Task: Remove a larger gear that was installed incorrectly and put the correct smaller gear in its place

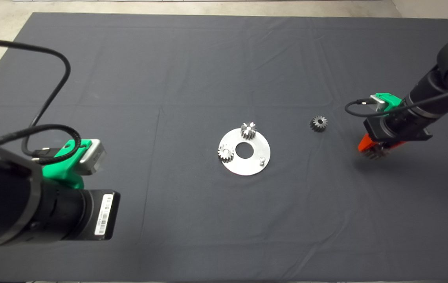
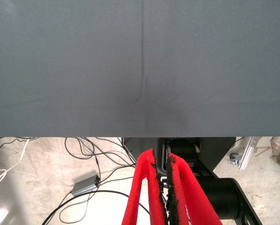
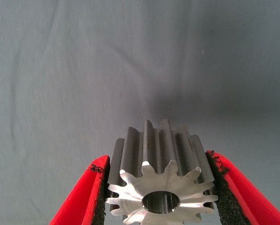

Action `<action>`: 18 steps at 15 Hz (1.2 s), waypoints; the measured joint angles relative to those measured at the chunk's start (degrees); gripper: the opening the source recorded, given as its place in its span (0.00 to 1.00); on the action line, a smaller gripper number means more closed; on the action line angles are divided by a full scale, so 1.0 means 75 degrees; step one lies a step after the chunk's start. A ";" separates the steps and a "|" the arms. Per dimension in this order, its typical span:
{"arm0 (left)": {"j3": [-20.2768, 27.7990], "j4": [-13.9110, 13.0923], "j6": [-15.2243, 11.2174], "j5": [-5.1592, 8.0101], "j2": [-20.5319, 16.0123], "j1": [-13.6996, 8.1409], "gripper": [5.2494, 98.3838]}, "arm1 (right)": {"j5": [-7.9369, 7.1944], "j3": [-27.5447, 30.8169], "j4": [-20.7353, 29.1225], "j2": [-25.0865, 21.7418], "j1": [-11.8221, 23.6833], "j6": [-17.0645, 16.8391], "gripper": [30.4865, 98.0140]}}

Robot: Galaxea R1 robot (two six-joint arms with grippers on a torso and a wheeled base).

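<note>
My right gripper is shut on the larger gear, dark grey steel with a central hole, gripped by its toothed sides. It is held low over the mat at the right, well away from the plate; the gear partly shows under the red fingers in the head view. The smaller gear, dark grey, lies on the mat between the plate and my right gripper. The round silvery plate has a bare pin. My left gripper is shut and empty, parked at the mat's near-left edge.
Two shiny silvery gears sit on the plate around its central hole. In the left wrist view, cables and a small grey box lie on the floor beyond the mat's edge.
</note>
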 measured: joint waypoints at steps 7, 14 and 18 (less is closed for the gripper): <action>0.0000 0.0000 -0.0002 0.0000 0.0021 0.0002 0.00 | -0.0018 0.0285 -0.0003 -0.0227 -0.0073 -0.0031 0.28; 0.0000 0.0000 -0.0008 0.0000 0.0021 0.0000 0.00 | 0.0004 0.0316 -0.0044 -0.0249 -0.0878 -0.0009 0.28; 0.0000 0.0000 -0.0011 0.0000 0.0021 0.0000 0.00 | 0.0001 0.0287 -0.0266 -0.0372 -0.1246 -0.0005 0.31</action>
